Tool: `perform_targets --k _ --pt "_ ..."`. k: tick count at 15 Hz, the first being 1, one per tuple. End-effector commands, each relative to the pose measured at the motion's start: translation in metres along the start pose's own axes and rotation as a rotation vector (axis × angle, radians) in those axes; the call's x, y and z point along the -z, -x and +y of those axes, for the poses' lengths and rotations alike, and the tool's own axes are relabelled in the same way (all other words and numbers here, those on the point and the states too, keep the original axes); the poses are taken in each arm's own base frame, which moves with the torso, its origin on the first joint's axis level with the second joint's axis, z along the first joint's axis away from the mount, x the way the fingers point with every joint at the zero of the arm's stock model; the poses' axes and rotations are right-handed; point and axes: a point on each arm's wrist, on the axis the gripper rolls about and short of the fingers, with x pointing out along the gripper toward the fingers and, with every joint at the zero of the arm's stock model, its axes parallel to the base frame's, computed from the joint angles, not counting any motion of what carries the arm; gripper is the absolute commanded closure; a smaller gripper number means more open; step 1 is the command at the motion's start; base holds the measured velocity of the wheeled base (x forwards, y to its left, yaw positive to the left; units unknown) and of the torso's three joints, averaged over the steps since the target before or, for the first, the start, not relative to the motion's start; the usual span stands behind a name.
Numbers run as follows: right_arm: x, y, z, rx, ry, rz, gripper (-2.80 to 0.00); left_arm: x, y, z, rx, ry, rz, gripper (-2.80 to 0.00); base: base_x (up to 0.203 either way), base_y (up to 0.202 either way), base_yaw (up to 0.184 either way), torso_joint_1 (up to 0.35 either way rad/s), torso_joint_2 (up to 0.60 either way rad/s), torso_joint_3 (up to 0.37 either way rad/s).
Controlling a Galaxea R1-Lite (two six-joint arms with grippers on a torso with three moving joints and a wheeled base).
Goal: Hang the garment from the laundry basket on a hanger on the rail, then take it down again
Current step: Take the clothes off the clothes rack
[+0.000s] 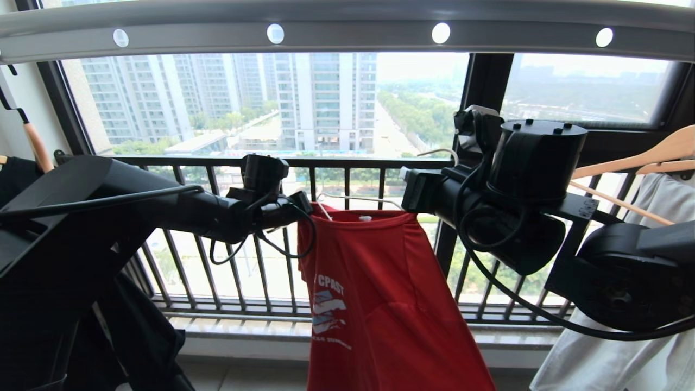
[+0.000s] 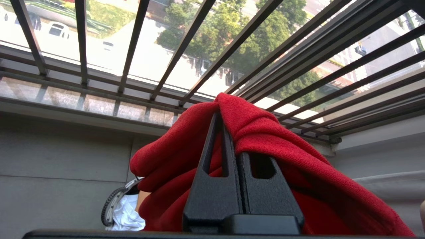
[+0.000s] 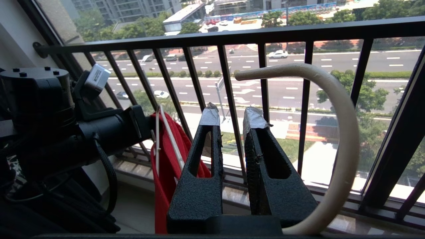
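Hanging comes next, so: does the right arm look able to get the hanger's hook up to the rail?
Probably yes. The right gripper is by the hook of the hanger, below the rail, with only open window between them; the wooden hangers sit off to the side.

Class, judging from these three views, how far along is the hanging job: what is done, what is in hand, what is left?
Done: the red T-shirt is out of the basket and partly on the white hanger. In hand: the left tool is shut on the shirt's fabric; the right tool sits by the hanger's hook. Left: the hook is not on the grey rail, then letting go.
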Motion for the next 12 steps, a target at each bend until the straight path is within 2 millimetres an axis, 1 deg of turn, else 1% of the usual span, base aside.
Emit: perform_targets --k 1,5,7,9,10,12 --pt "0.008 -0.013 -0.004 0.014 -0.006 -0.030 0.00 0.002 0.014 -0.014 0.026 -0.021 0.012 0.00 0.000 0.000 0.000 0.000 0.00 0.000" --pt "0.018 -0.030 -0.013 0.039 -0.008 -0.057 0.00 0.009 0.036 -0.035 0.073 -0.060 0.033 0.00 0.000 0.000 0.000 0.000 0.00 0.000" --pt "0.019 -0.039 -0.019 0.059 -0.014 -0.076 0.00 0.011 0.037 -0.038 0.079 -0.065 0.034 0.00 0.000 0.000 0.000 0.000 0.00 0.000" --pt "0.019 -0.049 -0.025 0.097 -0.019 -0.103 0.00 0.008 0.045 -0.041 0.089 -0.067 0.027 0.00 0.000 0.000 0.000 0.000 0.00 0.000" --pt "0.018 -0.052 -0.027 0.112 -0.023 -0.120 0.00 0.010 0.052 -0.046 0.102 -0.074 0.032 0.00 0.000 0.000 0.000 0.000 0.00 0.000" --pt "0.015 -0.055 -0.031 0.135 -0.030 -0.149 0.00 0.020 0.062 -0.057 0.114 -0.116 0.078 0.00 0.000 0.000 0.000 0.000 0.00 0.000"
